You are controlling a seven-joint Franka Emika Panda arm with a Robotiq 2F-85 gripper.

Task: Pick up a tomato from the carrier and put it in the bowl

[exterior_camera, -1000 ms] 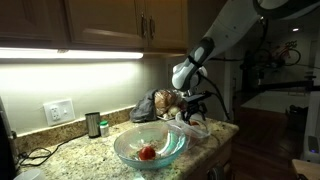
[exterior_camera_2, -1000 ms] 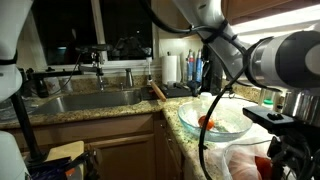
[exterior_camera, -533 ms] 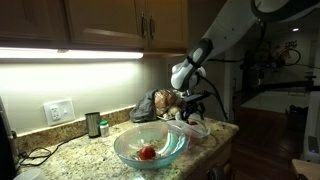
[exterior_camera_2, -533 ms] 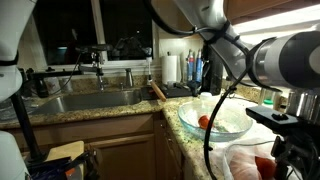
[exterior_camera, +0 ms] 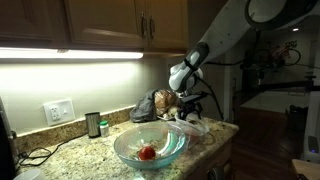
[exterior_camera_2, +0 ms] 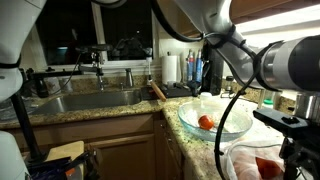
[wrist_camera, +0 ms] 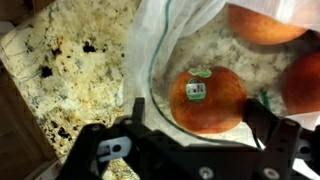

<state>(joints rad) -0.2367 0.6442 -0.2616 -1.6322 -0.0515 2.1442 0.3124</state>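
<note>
In the wrist view my gripper (wrist_camera: 196, 114) is open, its dark fingers (wrist_camera: 138, 112) standing either side of a red tomato (wrist_camera: 207, 98) with a small sticker. That tomato lies in the clear plastic carrier (wrist_camera: 150, 60) beside two more tomatoes (wrist_camera: 265, 20). In an exterior view the gripper (exterior_camera: 191, 106) hangs just over the carrier (exterior_camera: 197, 126) at the counter's end. The wide glass bowl (exterior_camera: 128, 150) stands beside it with one tomato (exterior_camera: 147, 153) inside. Both exterior views show the bowl (exterior_camera_2: 232, 127) and that tomato (exterior_camera_2: 206, 122).
A dark lumpy bag (exterior_camera: 150, 105) sits behind the carrier. A small dark jar (exterior_camera: 93, 124) stands by the wall near an outlet (exterior_camera: 59, 110). A sink (exterior_camera_2: 90, 100) with a tap lies further along the speckled granite counter (wrist_camera: 70, 70).
The gripper has moved slightly sideways over the carrier, staying open. The bowl and its tomato have not moved.
</note>
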